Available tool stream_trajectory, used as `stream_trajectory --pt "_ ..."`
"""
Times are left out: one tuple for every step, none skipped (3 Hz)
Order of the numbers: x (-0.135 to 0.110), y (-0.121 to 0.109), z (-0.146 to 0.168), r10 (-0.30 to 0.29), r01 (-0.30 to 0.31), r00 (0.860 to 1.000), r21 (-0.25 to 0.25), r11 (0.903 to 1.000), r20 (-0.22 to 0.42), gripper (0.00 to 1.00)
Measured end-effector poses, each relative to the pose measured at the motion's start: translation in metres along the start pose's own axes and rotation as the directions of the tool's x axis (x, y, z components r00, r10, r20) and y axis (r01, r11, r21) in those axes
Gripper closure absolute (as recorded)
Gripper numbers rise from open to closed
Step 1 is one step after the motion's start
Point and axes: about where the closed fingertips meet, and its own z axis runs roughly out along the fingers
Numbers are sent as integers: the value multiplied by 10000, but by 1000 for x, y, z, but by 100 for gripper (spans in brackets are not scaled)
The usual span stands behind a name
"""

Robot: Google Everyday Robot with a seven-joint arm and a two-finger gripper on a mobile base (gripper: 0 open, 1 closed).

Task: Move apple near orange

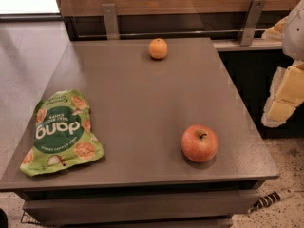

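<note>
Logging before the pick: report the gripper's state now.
Gripper: at the right edge of the view, beside the table, apart from the apple and the orange; open or closed cannot be told.

Red, yellow-blushed apple [199,143], stem up, sits toward the worktop's [142,103] near right. Small matte orange [158,48] rests at the far edge, well apart. The gripper [284,99] hangs beyond the right edge.

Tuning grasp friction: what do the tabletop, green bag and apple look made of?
Tabletop: probably grey-brown laminate, matte, faint glare. Green bag: thin plastic film, glossy creases. Apple: seemingly real fruit, smooth skin with highlights. Gripper: right edge of view, beside the table.
</note>
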Motion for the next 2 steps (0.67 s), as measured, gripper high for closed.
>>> stream_trajectory --pt "0 0 0 0 0 10000 2 10000 1 0" --pt "2 2 2 -1 6 9982 -80 10000 604 0"
